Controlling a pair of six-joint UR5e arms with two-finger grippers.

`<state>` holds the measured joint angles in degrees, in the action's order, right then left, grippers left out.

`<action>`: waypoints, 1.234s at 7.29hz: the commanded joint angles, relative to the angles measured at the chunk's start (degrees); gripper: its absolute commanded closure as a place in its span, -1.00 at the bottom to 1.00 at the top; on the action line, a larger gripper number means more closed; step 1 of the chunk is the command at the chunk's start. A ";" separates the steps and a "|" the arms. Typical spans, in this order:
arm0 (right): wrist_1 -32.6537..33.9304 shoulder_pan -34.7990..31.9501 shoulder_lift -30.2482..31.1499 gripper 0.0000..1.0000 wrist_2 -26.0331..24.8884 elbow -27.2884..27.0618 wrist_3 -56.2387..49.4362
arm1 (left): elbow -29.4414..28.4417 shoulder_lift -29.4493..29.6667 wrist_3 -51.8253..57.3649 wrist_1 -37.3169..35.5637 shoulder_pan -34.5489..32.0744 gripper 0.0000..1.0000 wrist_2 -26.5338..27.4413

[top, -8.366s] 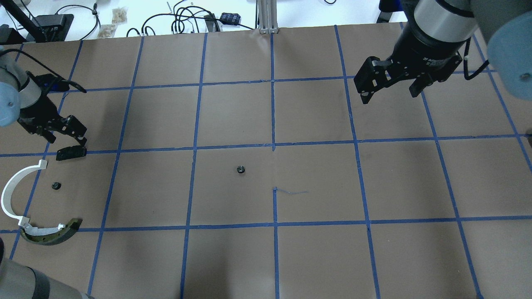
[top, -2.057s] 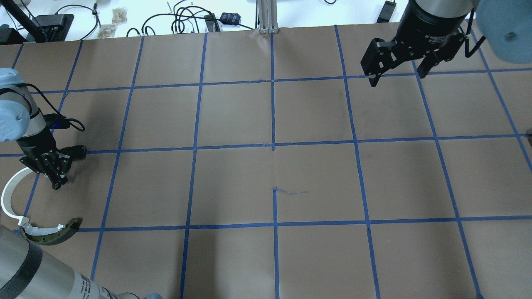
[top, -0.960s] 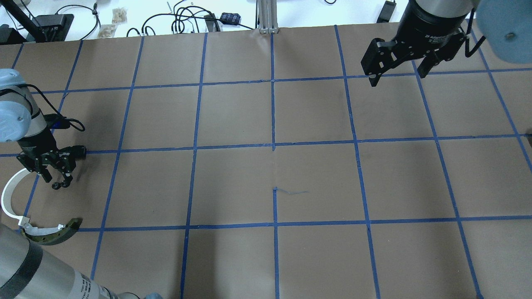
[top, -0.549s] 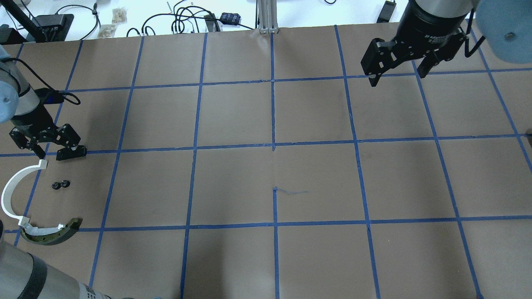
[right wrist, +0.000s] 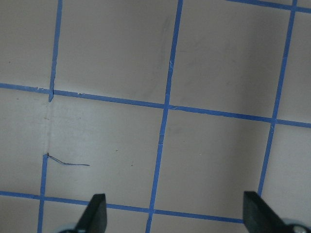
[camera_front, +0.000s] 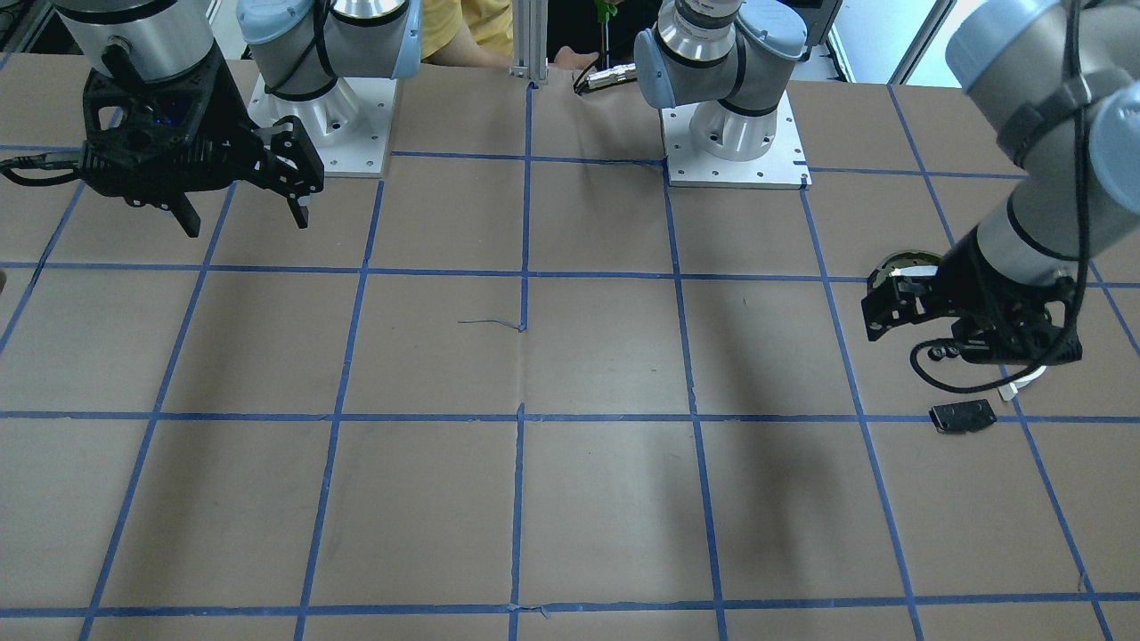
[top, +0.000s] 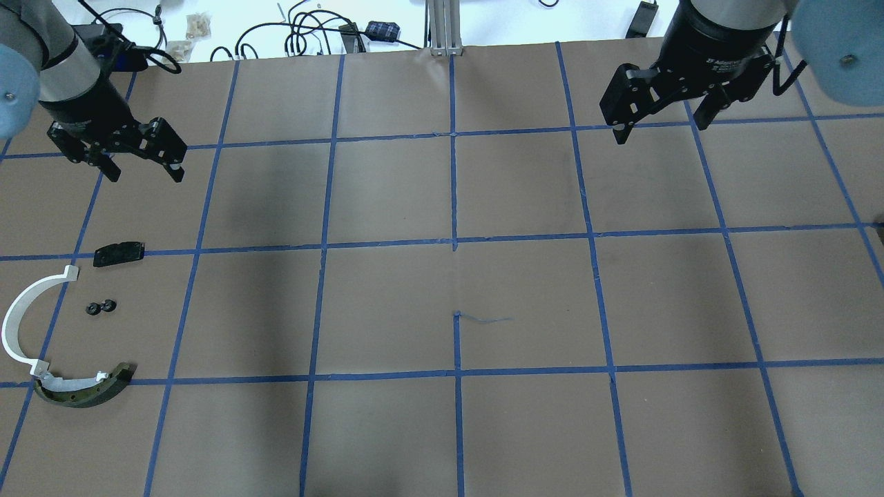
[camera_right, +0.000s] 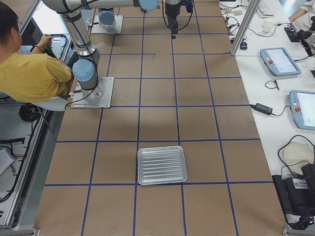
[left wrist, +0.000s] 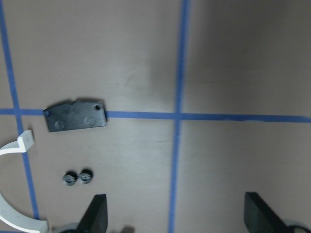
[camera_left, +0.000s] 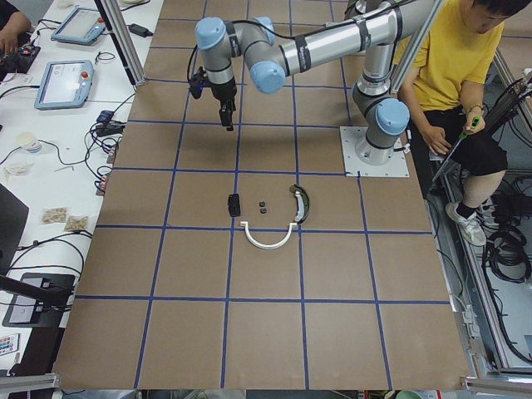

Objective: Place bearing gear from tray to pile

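Note:
Two small black bearing gears (top: 100, 307) lie side by side on the brown table at the left, inside the pile. They also show in the left wrist view (left wrist: 77, 177). The pile holds a white curved arc (top: 15, 324), a dark olive-edged curved piece (top: 86, 392) and a flat black plate (top: 119, 253). My left gripper (top: 146, 174) is open and empty, raised well beyond the pile on its far side. My right gripper (top: 661, 131) is open and empty at the far right. The metal tray (camera_right: 162, 164) shows only in the exterior right view, with nothing in it.
Cables and small boxes (top: 318, 31) lie past the table's far edge. An aluminium post (top: 442, 27) stands at the far middle. A seated person in yellow (camera_left: 453, 58) is behind the robot's bases. Blue tape lines grid the table.
The gear that lay mid-table 8.4 s ago now lies beside the other gear in the pile. My left gripper opened over it, then rose and drew away to the far side. The right arm shifted slightly toward the far side.

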<state>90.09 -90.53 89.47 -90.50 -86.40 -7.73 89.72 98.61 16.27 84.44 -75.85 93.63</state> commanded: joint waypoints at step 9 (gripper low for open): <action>0.00 0.00 0.00 -1.00 -0.03 0.00 0.00 | 5.28 -12.82 -8.19 6.44 -9.93 -1.00 -3.30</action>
<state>90.09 -90.53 89.51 -90.53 -86.40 -7.73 94.12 86.60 8.00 90.49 -85.76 89.16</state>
